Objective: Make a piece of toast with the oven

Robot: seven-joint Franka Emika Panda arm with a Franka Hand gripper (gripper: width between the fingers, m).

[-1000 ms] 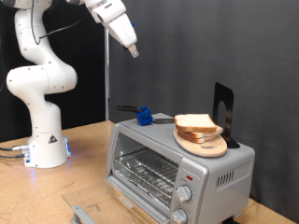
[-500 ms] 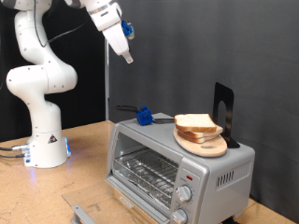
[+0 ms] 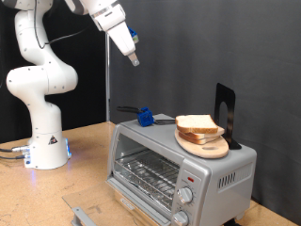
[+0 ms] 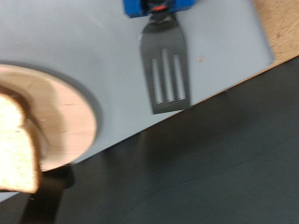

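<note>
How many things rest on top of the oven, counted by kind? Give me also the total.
On the oven, by kind:
Bread slices: 2, the lower one mostly hidden
Wooden plate: 1
Spatula with a blue block: 1
Black upright stand: 1
Total: 5
The gripper hangs high above them, holding nothing.

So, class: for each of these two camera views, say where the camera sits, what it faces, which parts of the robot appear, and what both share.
Exterior view: off the arm, facing the oven's front corner; shows the white arm and claw high above.
Wrist view: on the hand, looking down at the oven top, the spatula, the plate and bread; no claw fingers clearly show.
Shared: oven top, plate, bread, spatula.
</note>
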